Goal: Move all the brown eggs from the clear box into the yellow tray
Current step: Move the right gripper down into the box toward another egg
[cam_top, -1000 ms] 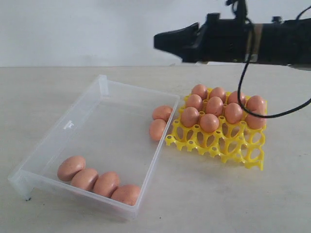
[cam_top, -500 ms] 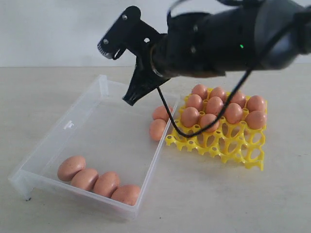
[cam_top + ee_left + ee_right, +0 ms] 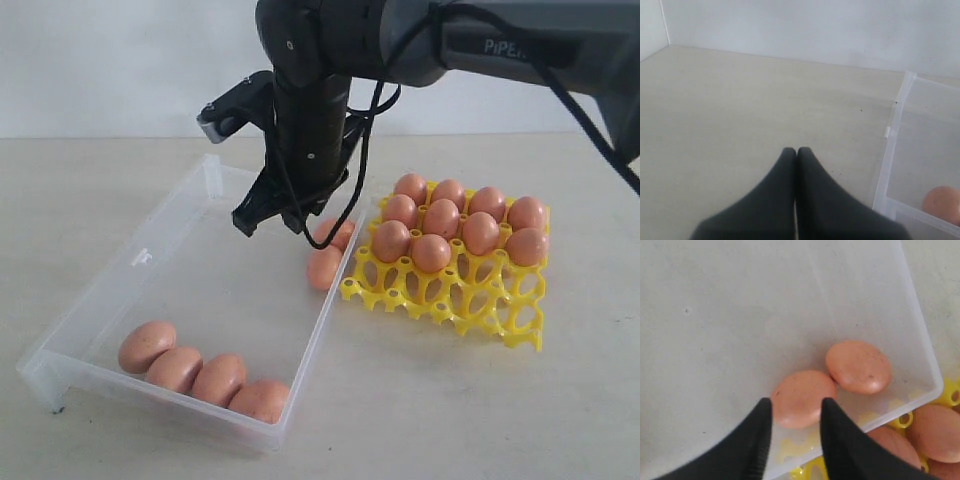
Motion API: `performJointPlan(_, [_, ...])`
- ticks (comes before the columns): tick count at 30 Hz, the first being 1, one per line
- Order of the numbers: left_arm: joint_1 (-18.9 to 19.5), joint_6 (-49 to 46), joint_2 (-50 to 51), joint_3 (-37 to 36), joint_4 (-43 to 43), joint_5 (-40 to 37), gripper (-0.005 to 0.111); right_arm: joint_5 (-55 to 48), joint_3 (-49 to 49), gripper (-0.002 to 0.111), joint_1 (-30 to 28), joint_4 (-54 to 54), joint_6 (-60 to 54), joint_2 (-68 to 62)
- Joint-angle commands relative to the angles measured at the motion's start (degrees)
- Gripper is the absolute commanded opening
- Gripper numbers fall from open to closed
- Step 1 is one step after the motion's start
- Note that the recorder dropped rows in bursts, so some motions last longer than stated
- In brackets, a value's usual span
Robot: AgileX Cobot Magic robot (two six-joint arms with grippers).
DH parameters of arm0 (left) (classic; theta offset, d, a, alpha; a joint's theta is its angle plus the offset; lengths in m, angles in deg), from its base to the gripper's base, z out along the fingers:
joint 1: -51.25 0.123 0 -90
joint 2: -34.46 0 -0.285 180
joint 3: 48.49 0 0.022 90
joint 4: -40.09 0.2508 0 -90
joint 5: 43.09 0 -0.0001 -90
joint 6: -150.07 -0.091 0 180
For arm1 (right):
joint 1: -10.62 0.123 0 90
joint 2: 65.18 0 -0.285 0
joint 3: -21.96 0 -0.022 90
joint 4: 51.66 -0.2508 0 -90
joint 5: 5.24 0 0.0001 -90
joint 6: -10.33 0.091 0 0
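The clear box [image 3: 150, 262] lies at the left with the yellow tray [image 3: 455, 300] against its right side. Several brown eggs [image 3: 441, 218] fill the tray's back cups. Two eggs [image 3: 324, 268] rest by the box's right wall and several more [image 3: 197, 372] line its front wall. My right gripper [image 3: 270, 222] reaches across and hangs open just above the two eggs. In the right wrist view, one egg [image 3: 800, 397] shows between the right gripper's [image 3: 796, 407] spread jaws, beside another egg [image 3: 858, 366]. My left gripper [image 3: 796, 150] is shut and empty over bare table beside the box [image 3: 892, 150].
The right arm's dark body and its black cable [image 3: 345, 200] hang over the box's far right corner. The tray's front cups [image 3: 480, 305] hold nothing. An egg [image 3: 941, 204] shows in the box's corner in the left wrist view. A pale wall stands behind the table.
The right arm swung from above the tray leftward and down over the clear box. Its jaws, shut before, now stand apart over the two eggs.
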Motion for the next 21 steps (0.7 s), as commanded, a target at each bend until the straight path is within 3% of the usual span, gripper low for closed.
performJointPlan(1, [-0.18, 0.58, 0.17, 0.20, 0.01, 0.22, -0.004, 2.07, 0.61, 0.064, -0.15, -0.02, 3.10, -2.01])
performJointPlan(7, [-0.18, 0.58, 0.17, 0.20, 0.01, 0.22, -0.004, 6.03, 0.61, 0.063, -0.15, 0.08, 13.26, -5.16])
performJointPlan(21, [-0.18, 0.58, 0.17, 0.20, 0.01, 0.22, -0.004, 1.75, 0.61, 0.063, -0.15, 1.04, 23.77, -7.24])
